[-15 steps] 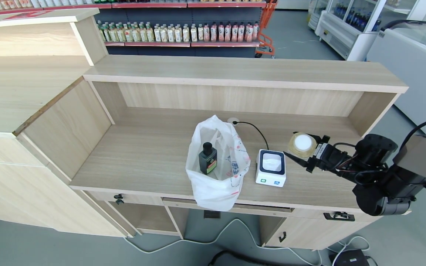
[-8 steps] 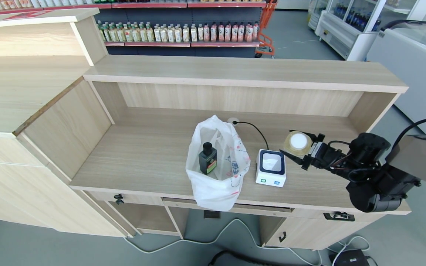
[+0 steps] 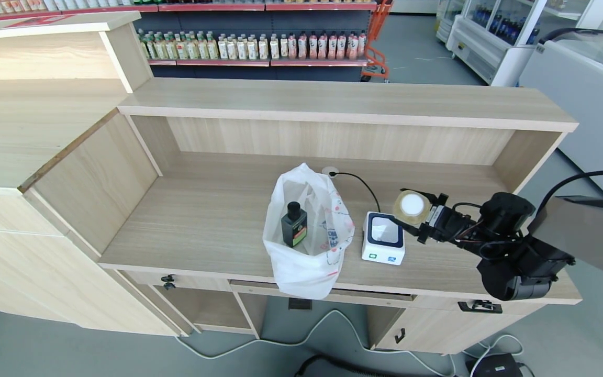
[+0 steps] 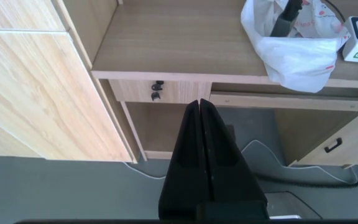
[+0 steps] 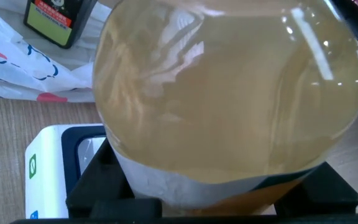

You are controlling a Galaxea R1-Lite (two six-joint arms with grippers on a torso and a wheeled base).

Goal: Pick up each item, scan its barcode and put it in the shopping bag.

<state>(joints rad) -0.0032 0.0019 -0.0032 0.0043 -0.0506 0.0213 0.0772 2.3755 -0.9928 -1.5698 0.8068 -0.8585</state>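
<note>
Right gripper [image 3: 405, 207] was clamped on a jar [image 3: 413, 204] of pale yellowish stuff with a white lid, holding it upright just above the scanner's [image 3: 383, 236] right edge. Left gripper [image 4: 199, 124] was pinched closed on nothing, down in front of the counter [image 3: 212, 220]. So 1 dark bottle [image 3: 294, 225] was already in the shopping bag [image 3: 306, 262]. My guess: the jar was mid-scan, with bagging left to do.
</note>
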